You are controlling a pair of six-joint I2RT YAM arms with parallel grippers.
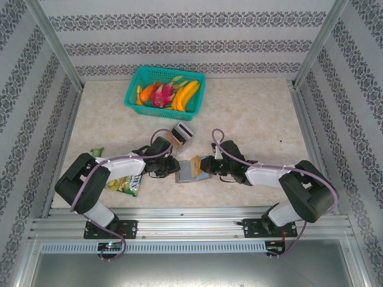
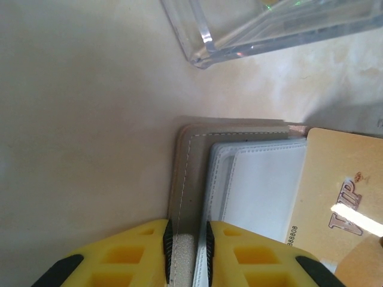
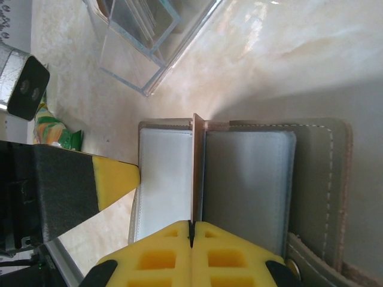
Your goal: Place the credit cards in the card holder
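Observation:
The grey card holder (image 1: 185,175) lies open on the table between my two grippers, its pale slot panels (image 3: 251,179) facing up. My right gripper (image 3: 191,224) is shut on a tan credit card (image 3: 194,167). The card stands on edge with its far end at the fold between the two panels. In the left wrist view the same tan card (image 2: 341,179) shows a "VIP" print over the card holder (image 2: 257,191). My left gripper (image 2: 187,230) is closing on the holder's left cover edge. Its yellow fingertip (image 3: 114,176) touches that side. More credit cards (image 3: 137,15) sit in a clear box.
The clear open-top box (image 1: 182,133) stands just behind the card holder. A green-yellow snack packet (image 1: 127,184) lies under the left arm. A teal basket (image 1: 170,69) of toy fruit sits at the back. Patterned walls close in the table on three sides.

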